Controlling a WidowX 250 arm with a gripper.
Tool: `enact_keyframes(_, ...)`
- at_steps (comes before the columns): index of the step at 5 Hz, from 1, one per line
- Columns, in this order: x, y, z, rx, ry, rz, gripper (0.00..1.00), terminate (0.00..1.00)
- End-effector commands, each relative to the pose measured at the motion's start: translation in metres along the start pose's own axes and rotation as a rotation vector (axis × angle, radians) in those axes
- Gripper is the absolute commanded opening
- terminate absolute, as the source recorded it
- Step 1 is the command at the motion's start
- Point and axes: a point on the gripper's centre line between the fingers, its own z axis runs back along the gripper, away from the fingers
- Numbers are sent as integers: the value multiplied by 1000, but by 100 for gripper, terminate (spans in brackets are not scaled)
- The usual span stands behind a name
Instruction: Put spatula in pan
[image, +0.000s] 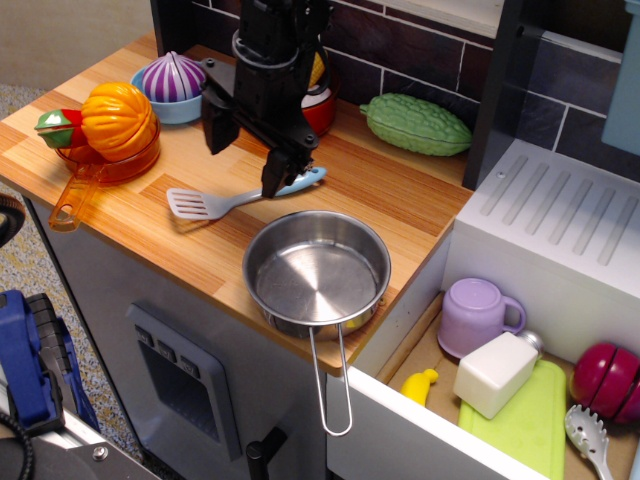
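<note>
You have one spatula (232, 199) on the counter (400, 205), one steel pan (316, 272) beside it, and one gripper (247, 156), fingers spread, holding nothing. No writing is readable.

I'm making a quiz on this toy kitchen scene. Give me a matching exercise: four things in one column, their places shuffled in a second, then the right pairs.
Things:
1. spatula
2. pan
3. purple mug
4. bitter gourd

Places:
A. in the open drawer, beside the white block
B. at the back of the counter, by the tiled wall
C. flat on the counter under the gripper
D. at the counter's front edge, wire handle sticking out over it

Pairs: 1-C, 2-D, 3-A, 4-B
</note>
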Motion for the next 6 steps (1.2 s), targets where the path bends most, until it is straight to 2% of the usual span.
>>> enact_keyframes(1,21,10,4,15,-89,-42,100,0)
enact_keyframes(4,28,15,-26,-2,-131,-137,100,0)
enact_keyframes(5,30,15,-33,-22,-136,-137,0,0)
enact_keyframes(6,32,16,-35,-30,-141,-149,0,0)
